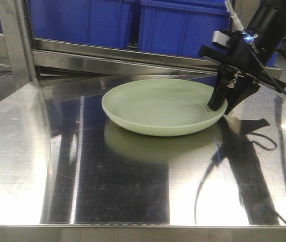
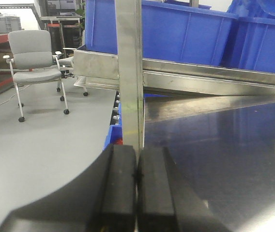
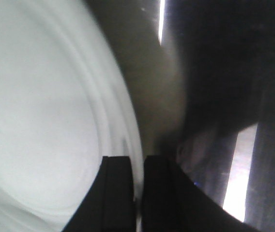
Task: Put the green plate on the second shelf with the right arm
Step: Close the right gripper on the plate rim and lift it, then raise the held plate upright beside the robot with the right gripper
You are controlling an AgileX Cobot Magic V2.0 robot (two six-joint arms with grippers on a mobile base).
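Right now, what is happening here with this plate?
The right claw is closed on the right rim of the green plate, with one finger inside the rim and one outside. The plate lies on the steel surface, not lifted. The left claw is shut and empty, away from the plate.

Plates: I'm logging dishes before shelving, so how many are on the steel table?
1. The green plate sits on the steel table, with the right gripper closed on its rim. Others could lie outside the frames.
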